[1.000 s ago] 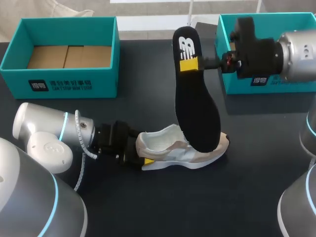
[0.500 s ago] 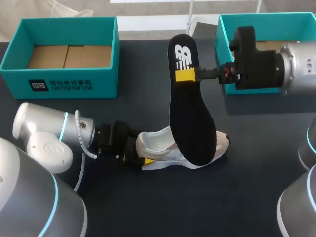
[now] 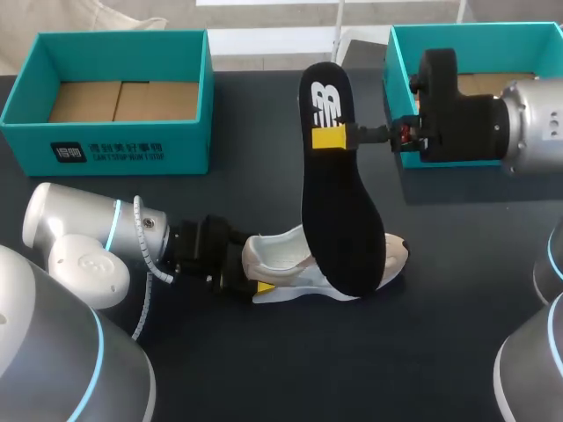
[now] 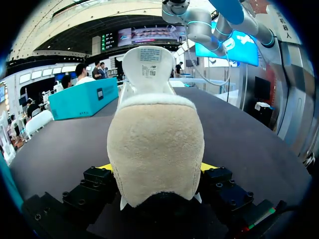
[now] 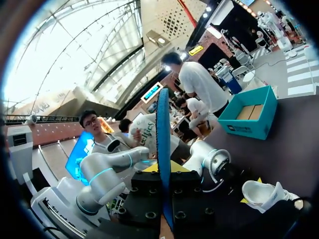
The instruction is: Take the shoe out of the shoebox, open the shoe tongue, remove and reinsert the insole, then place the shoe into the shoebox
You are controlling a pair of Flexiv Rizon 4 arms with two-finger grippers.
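Note:
A white and beige shoe [image 3: 327, 264] lies on the dark table, toe pointing right. My left gripper [image 3: 244, 277] is shut on its heel; in the left wrist view the fuzzy heel [image 4: 155, 134] fills the gap between the yellow-tipped fingers [image 4: 105, 167]. My right gripper [image 3: 331, 136] is shut on the upper part of a black insole [image 3: 339, 211] with a white logo. The insole hangs almost upright, its lower end over the shoe's front half. In the right wrist view the insole [image 5: 162, 124] shows edge-on between the fingers of the right gripper [image 5: 165, 174], with the shoe [image 5: 264, 191] beyond it.
An open teal box [image 3: 106, 149] with a cardboard floor stands at the back left. A second teal box [image 3: 475, 30] stands at the back right, partly behind my right arm [image 3: 493, 119]. Bare dark table lies in front of the shoe.
My right gripper has shifted the insole slightly left and down, so its lower end now lies further toward the shoe's middle. The left gripper and the shoe have stayed still.

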